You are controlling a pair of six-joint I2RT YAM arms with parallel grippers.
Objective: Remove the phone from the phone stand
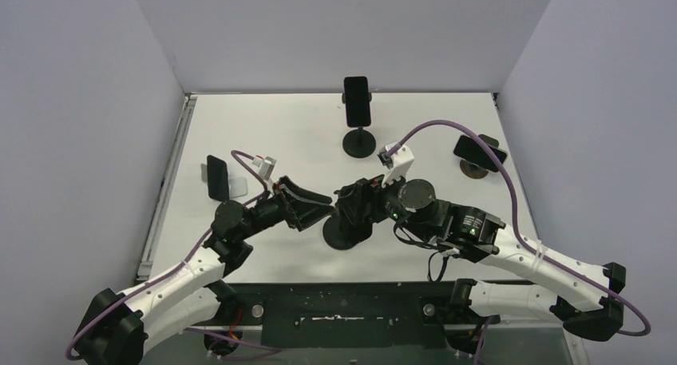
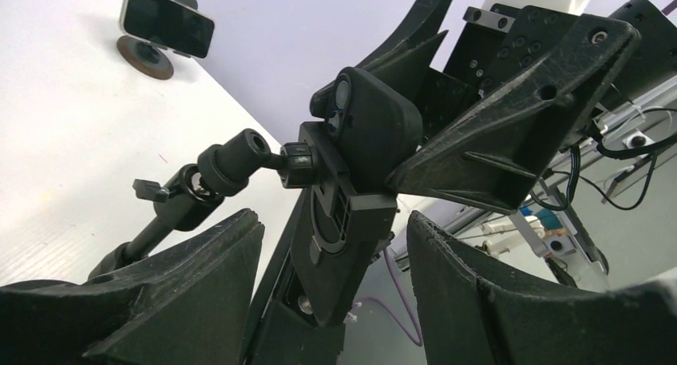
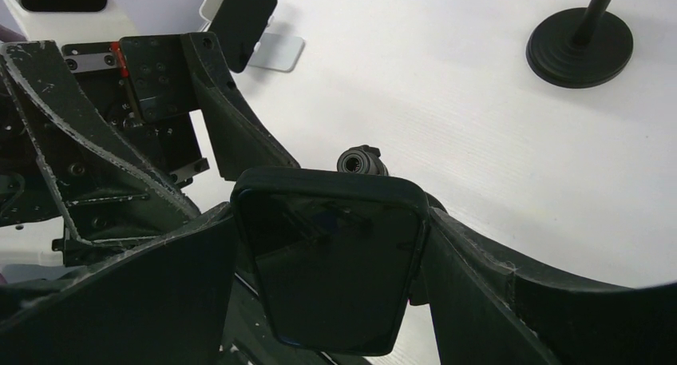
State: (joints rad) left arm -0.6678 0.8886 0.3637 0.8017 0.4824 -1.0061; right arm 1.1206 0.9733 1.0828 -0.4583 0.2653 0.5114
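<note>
Phone (image 3: 331,277) sat in phone stand (image 1: 346,231), table (image 1: 271,125) centre toward near edge, long axis along right gripper (image 3: 329,221); I saw it clamped across phone's width. Left gripper (image 2: 334,229) hung open, empty, straddling cradle (image 2: 351,197).

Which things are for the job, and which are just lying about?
For the job: phone, stand, right gripper, left gripper.
Lying about: back phone, left phone, right phone.
</note>
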